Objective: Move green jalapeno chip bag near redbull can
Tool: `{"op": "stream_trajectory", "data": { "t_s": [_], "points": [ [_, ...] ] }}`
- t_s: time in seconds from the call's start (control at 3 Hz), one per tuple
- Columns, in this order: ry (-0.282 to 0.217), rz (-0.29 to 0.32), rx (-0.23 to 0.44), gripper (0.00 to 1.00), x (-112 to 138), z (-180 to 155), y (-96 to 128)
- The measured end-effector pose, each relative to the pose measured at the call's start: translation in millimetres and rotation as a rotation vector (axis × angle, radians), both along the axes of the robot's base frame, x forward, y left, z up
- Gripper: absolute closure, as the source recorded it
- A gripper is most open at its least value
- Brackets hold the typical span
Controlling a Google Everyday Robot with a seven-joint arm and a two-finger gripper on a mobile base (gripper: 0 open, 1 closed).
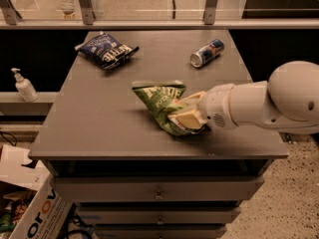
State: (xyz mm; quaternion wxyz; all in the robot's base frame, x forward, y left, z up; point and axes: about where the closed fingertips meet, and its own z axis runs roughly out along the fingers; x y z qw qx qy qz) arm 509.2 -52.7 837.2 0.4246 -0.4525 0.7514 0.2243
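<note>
The green jalapeno chip bag (pixel 158 102) with white lettering lies near the middle of the grey table (pixel 99 113), a little toward the front. My gripper (pixel 188 116) comes in from the right on a white arm and is shut on the bag's right end. The redbull can (pixel 207 53) lies on its side at the back right of the table, well beyond the bag and apart from it.
A dark blue chip bag (pixel 107 50) lies at the back left of the table. A white pump bottle (pixel 23 86) stands on a shelf to the left. A cardboard box (pixel 30 210) sits on the floor at the lower left. Drawers run below the tabletop.
</note>
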Motion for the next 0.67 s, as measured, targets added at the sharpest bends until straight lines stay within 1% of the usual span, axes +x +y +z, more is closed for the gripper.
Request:
{"op": "stream_trajectory", "data": {
  "t_s": [0.33,0.67],
  "points": [
    [-0.013,-0.094,-0.035,1.0,25.6,8.1,-67.2],
    [-0.012,-0.093,-0.035,1.0,25.4,8.0,-66.4]
  ]
}}
